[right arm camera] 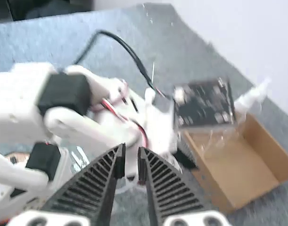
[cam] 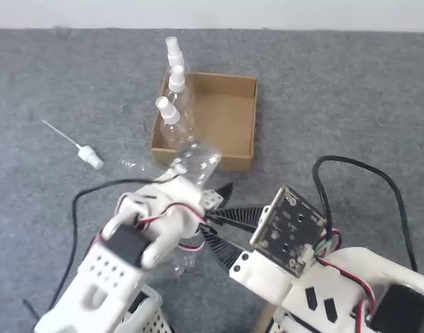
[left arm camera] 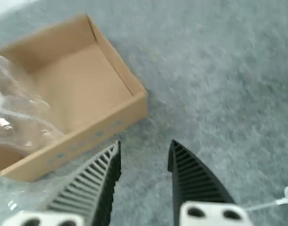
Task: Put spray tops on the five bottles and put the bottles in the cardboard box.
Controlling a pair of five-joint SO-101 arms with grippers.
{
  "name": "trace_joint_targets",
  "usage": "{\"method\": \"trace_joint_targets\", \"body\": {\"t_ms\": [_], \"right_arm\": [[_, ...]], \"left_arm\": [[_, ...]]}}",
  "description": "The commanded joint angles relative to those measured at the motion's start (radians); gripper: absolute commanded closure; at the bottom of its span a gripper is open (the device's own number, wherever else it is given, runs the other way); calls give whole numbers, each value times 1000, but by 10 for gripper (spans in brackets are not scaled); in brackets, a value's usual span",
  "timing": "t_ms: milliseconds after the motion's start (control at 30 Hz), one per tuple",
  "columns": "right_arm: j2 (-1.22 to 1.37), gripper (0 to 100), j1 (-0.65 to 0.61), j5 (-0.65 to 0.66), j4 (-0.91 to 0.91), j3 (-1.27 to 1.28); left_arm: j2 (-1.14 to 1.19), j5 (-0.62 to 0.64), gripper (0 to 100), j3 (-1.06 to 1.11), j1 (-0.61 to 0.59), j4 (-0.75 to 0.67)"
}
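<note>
The grey carpeted tabletop point(cam: 350, 97) carries a shallow brown cardboard box point(cam: 253, 118), open side up, at the far middle. Both white arms come in from the near edge.

The left gripper point(left arm camera: 145, 146) has its ribbed black jaws spread, with only carpet between them, and points at the box's near wall. The right gripper point(right arm camera: 130, 155) points across at the left arm. Its jaws are drawn nearly together with a thin gap at the tips, and nothing is seen in it.

Three clear plastic bottles with white spray tops point(cam: 175, 125) stand upright in a row at the box's left wall, nozzles up. A fourth clear bottle point(cam: 194, 163) lies at the box's near wall, just ahead of the left jaws and off to one side, not between them (its axis is too blurred to tell).

A loose white spray top point(cam: 89, 155) lies well to the left. Its thin tube runs diagonally toward the far left, and its head faces the arms.
</note>
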Motion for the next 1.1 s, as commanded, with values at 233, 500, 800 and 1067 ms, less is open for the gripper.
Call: {"method": "trace_joint_targets", "body": {"t_ms": [233,500,800,1067], "right_arm": [[-24,985,-8,-6,-24,-11],[-154,983,277,20,-22,2],[-157,982,530,41,-81,60],[-154,982,716,40,-81,64]], "left_arm": [[339,-14,761,-108,84,-104],[440,-72,756,-111,212,-124],[683,-158,718,-214,279,-146],[927,-262,718,-380,410,-80]]}}
